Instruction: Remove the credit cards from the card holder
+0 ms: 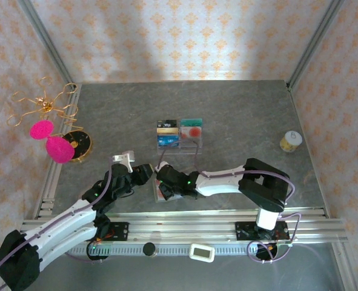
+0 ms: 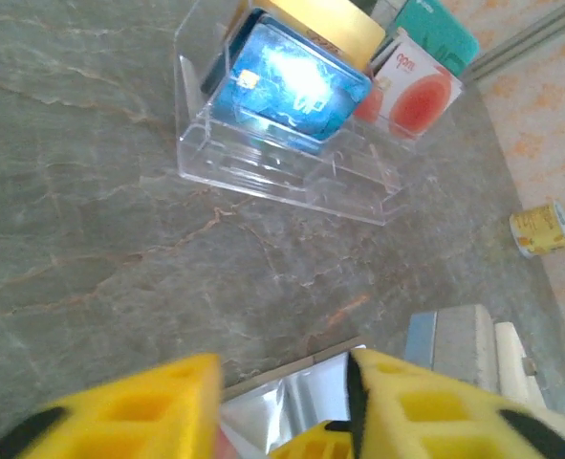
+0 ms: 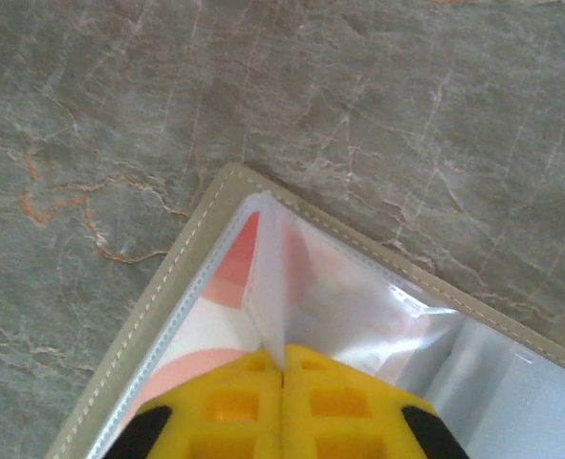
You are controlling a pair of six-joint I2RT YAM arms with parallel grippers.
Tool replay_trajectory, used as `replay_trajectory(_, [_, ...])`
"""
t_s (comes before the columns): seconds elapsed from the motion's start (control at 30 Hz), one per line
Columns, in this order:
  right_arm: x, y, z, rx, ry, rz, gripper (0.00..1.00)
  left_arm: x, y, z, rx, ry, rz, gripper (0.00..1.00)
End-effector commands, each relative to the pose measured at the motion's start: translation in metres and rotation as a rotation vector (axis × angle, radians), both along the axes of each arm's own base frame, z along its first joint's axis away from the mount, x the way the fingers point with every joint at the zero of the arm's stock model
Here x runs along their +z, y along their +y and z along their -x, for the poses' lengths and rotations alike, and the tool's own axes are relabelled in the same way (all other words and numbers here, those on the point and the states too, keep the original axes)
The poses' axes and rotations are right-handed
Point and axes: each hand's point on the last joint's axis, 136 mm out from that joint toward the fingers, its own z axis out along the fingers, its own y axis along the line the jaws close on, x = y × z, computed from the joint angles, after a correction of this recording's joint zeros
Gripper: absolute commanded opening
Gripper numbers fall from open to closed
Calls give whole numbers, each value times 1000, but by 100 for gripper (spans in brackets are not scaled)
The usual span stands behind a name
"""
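Left gripper (image 1: 149,174): raised above the table, just off the far left corner of the card holder (image 1: 161,195); in the left wrist view (image 2: 284,382) yellow fingers (image 2: 139,406) stand apart with a shiny clear leaf between them; grip or no grip not determinable.
Right gripper (image 1: 162,180): in the right wrist view (image 3: 282,368) pads pressed together, pinching a thin clear inner leaf of the card holder (image 3: 153,316).
Card holder: lying open on the grey table (image 1: 239,109), close to the near edge, just ahead of the front rail (image 1: 185,223); olive stitched border and one rounded corner exposed in the right wrist view.
Credit cards: one pale card with red blotches (image 3: 227,330) inside the clear pocket, flush against the holder's border; a bright blue card (image 2: 292,81) and a pale red-blotched card (image 2: 421,100) standing upright in the acrylic tray (image 2: 263,177).
Acrylic tray (image 1: 180,145): just beyond the holder, toward table centre, near but apart from both grippers.
Open room: bare surface right of the tray up to a small gold tin (image 1: 291,141); bare surface beyond the tray up to the back wall; bare strip right of the holder along the front rail.
Left edge: round black-and-gold disc (image 1: 79,145) and pink objects (image 1: 50,139) crowded against the left side rail, well apart from the holder.
Right edge: gold tin near the right wall.
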Motion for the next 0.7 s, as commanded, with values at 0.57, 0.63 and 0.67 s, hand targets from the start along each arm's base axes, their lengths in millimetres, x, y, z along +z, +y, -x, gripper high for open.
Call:
replay_trajectory(0.57, [81, -44, -21, -300, -137, -314, 38, -47, -67, 35, -311, 181, -136, 14])
replay_trajectory(0.63, [87, -58, -22, -340, -156, -318, 38, -48, -78, 36, -349, 195, -144, 15])
replay_trajectory(0.67, [90, -64, -23, -356, -165, -322, 38, -48, -84, 37, -369, 197, -139, 15])
